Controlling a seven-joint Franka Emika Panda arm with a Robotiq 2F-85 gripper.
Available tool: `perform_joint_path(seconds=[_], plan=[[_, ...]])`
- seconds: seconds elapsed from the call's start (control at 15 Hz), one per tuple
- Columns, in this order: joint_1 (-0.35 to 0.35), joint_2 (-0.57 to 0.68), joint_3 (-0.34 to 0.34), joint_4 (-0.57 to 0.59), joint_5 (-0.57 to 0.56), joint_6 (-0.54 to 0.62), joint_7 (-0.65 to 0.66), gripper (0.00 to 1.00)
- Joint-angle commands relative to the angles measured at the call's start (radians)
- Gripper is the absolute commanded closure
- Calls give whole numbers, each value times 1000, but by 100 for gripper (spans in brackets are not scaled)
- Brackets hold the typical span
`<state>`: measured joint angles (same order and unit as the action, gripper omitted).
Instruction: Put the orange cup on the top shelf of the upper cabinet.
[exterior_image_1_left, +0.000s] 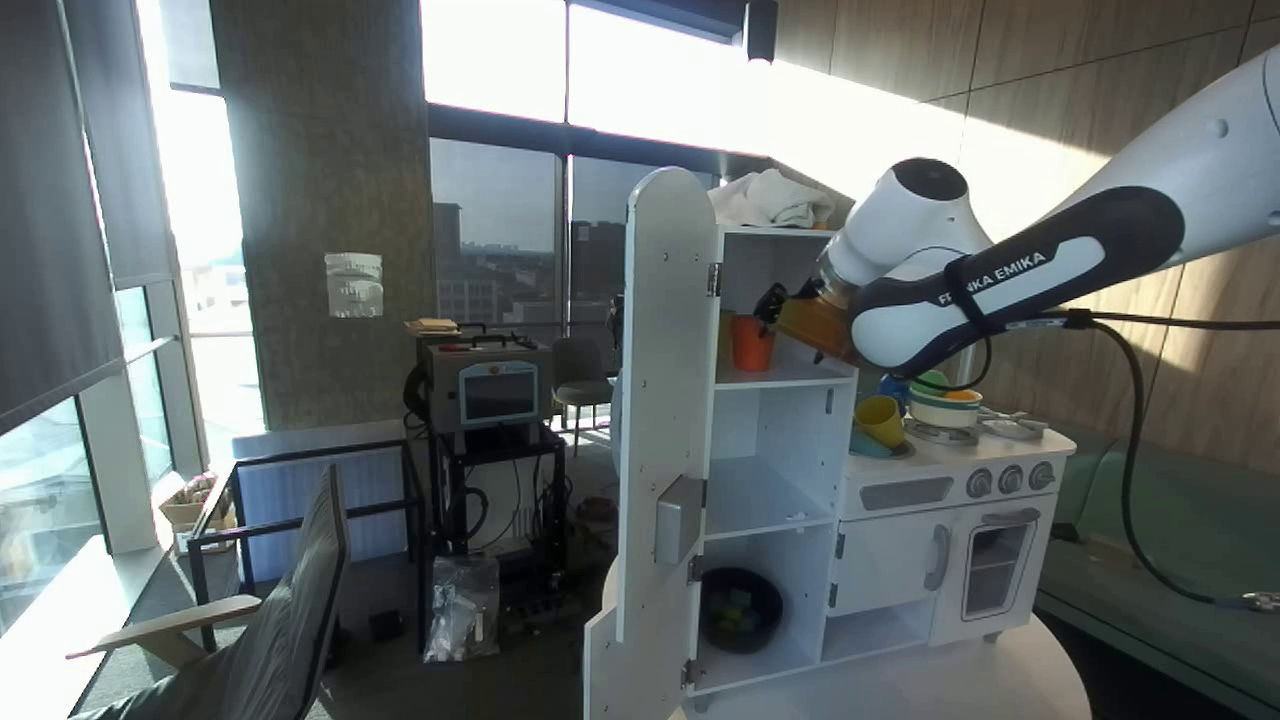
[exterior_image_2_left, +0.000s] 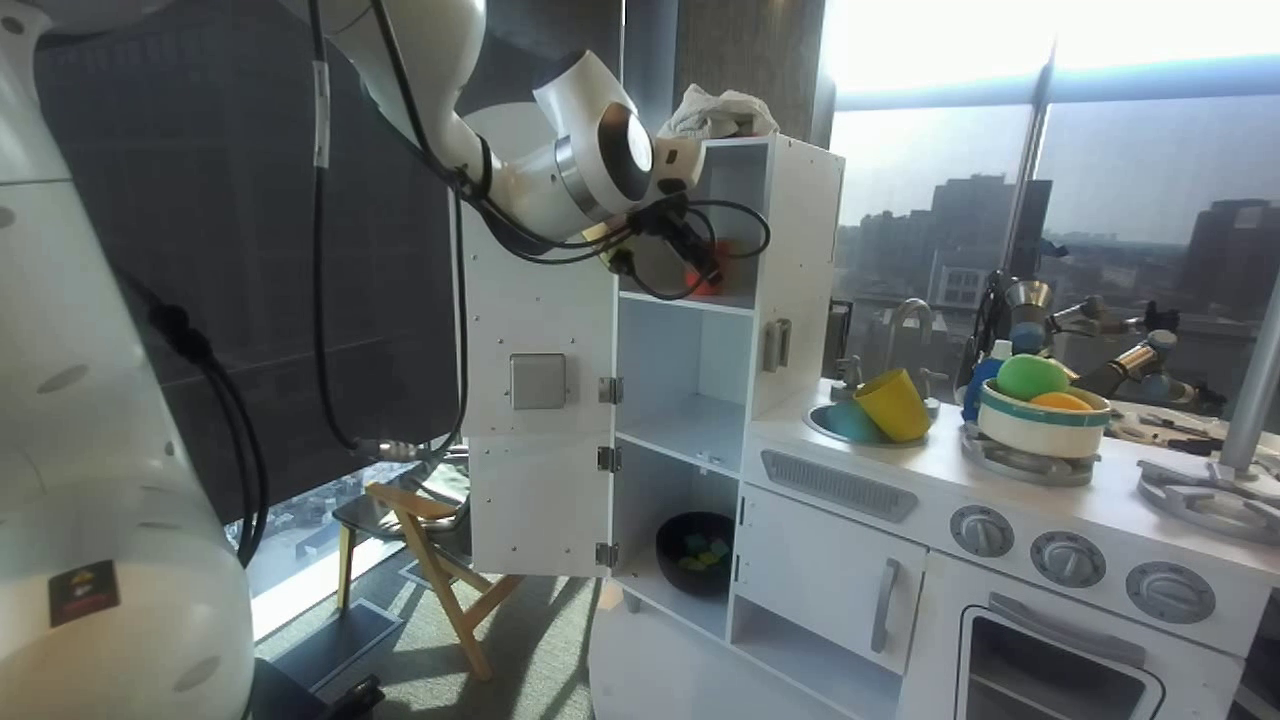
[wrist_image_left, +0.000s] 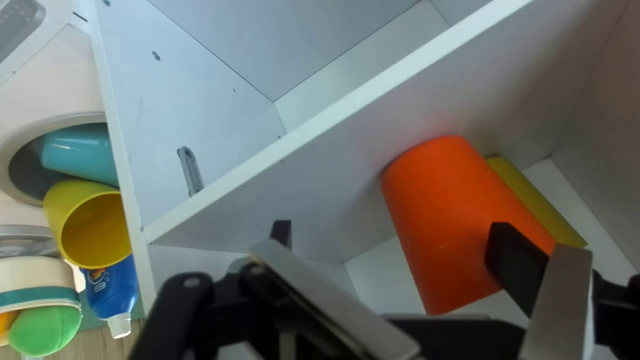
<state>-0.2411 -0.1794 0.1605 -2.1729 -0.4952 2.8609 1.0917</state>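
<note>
The orange cup (exterior_image_1_left: 755, 345) (exterior_image_2_left: 703, 284) (wrist_image_left: 445, 215) stands upright on the top shelf (exterior_image_1_left: 785, 379) (wrist_image_left: 320, 200) of the upper cabinet (exterior_image_1_left: 760, 450), whose tall door (exterior_image_1_left: 665, 390) is swung wide. My gripper (wrist_image_left: 395, 240) is open inside that top compartment, close to the cup. Its right-hand finger (wrist_image_left: 515, 260) overlaps the cup in the wrist view; I cannot tell whether they touch. White shelf surface separates the opposite finger from the cup. A yellow item (wrist_image_left: 537, 205) sits right behind the orange cup, mostly hidden by it.
In an exterior view, a yellow cup (exterior_image_2_left: 893, 405) and a teal cup (exterior_image_2_left: 855, 422) lie in the sink. Beside it stands a white pot (exterior_image_2_left: 1040, 425) with toy food. A black bowl (exterior_image_1_left: 740, 610) occupies the lowest compartment. The cabinet's side walls and middle board surround the arm's work area.
</note>
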Motion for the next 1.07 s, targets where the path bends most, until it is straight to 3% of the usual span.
perform_joint_path(seconds=[0.0, 0.6, 1.0], plan=[[-24, 41, 25, 50, -72, 16, 76, 0], [-33, 125, 22, 138, -237, 74, 315, 0], [-33, 173, 15, 193, -384, 44, 469, 0]])
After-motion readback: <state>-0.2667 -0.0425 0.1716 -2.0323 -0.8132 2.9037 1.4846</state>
